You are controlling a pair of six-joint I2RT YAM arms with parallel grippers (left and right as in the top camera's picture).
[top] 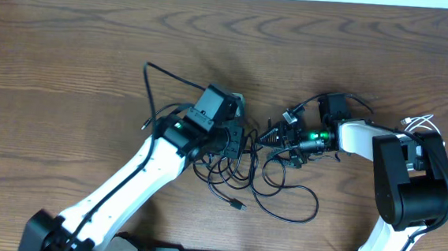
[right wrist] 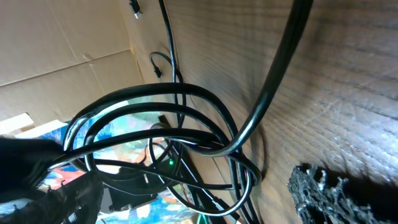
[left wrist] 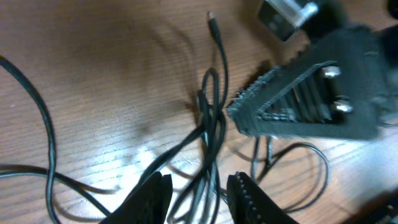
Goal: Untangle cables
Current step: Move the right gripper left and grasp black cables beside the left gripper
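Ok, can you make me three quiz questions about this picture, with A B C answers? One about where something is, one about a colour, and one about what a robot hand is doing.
1. Where is the cable tangle?
A. between the left gripper and the right gripper
B. far off in a corner
C. lifted high in the air

2. What colour are the tangled cables?
A. red
B. black
C. yellow

3. How are the left gripper's fingers?
A. pressed shut
B. apart, with cable running between them
C. out of sight

Answers:
1 A, the overhead view shows the loops lying between and close to both grippers.
2 B, all the looped cables look black.
3 B, the left wrist view shows a gap with cable in it.
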